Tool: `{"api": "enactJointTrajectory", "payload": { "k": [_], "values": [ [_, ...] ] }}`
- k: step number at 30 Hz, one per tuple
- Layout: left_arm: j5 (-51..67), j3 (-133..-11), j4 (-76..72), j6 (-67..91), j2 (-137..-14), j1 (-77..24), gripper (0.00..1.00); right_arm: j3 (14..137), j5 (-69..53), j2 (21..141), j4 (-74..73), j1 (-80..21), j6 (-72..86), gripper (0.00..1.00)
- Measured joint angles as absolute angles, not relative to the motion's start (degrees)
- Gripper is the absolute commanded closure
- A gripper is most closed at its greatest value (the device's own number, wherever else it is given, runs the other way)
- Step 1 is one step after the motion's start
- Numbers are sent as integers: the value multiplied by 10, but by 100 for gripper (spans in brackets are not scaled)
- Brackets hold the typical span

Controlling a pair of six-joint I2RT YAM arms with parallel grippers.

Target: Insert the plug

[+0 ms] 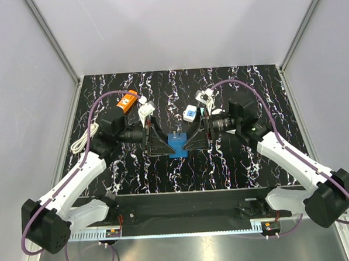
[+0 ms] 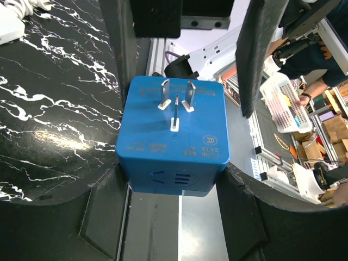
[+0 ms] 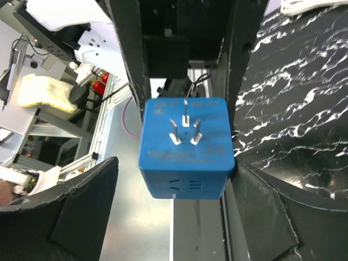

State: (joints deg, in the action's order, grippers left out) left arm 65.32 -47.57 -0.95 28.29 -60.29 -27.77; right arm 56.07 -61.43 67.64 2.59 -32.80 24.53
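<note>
- Grey panel walls box in a black, white-veined bench, where two arms meet just nearside of the centre.
- The left arm's fingers are clamped on opposite flat sides of the blue plug.
- The right arm's fingers stand wider: one touches the plug's side, while the other shows a gap.
- The plug, a squat cube of moulded plastic, looks light and rigid. Its smooth faces may slip, so a square hold low on the flat sides seems safest.
- White adapters lie toward the far edge.
- Three metal prongs point upward. They could bend, so any hold should stay clear of them.
</note>
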Motion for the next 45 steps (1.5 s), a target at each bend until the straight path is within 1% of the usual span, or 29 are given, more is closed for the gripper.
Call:
{"api": "enactJointTrajectory", "payload": {
  "k": [13, 15, 17, 21, 23, 24, 26, 27, 28, 30, 32, 33, 35, 38, 42, 45],
  "values": [
    [651, -492, 32, 245, -618, -278, 100, 583, -616, 713, 1, -329, 260, 16],
    [653, -492, 36, 240, -624, -278, 100, 586, -615, 715, 0, -329, 261, 25],
    [655, -496, 40, 237, -626, -280, 100, 587, -613, 720, -4, -328, 264, 29],
    [655, -498, 50, 234, -629, -280, 100, 590, -616, 731, -9, -328, 266, 24],
    [654, -498, 51, 230, -630, -281, 100, 590, -617, 735, -15, -329, 267, 31],
    [653, -498, 54, 229, -631, -281, 100, 590, -619, 737, -17, -329, 268, 44],
    [655, -498, 63, 228, -632, -281, 99, 590, -622, 740, -17, -329, 260, 62],
    [654, -499, 66, 227, -632, -281, 95, 590, -622, 741, -18, -329, 259, 72],
    [654, -500, 69, 225, -632, -281, 81, 590, -622, 741, -20, -329, 259, 85],
    [650, -504, 77, 223, -632, -281, 59, 590, -622, 741, -19, -329, 259, 98],
    [643, -511, 89, 218, -632, -281, 31, 590, -622, 740, -18, -329, 259, 100],
    [636, -515, 98, 216, -632, -282, 25, 590, -622, 740, -17, -329, 259, 100],
    [614, -527, 110, 211, -633, -283, 17, 591, -604, 736, -20, -329, 260, 100],
    [587, -554, 110, 218, -632, -282, 8, 591, -578, 730, -17, -329, 270, 100],
    [569, -577, 85, 249, -626, -274, 1, 587, -531, 706, 19, -329, 299, 100],
    [564, -586, 59, 279, -616, -265, 1, 583, -499, 685, 77, -329, 335, 100]
  ]
}}
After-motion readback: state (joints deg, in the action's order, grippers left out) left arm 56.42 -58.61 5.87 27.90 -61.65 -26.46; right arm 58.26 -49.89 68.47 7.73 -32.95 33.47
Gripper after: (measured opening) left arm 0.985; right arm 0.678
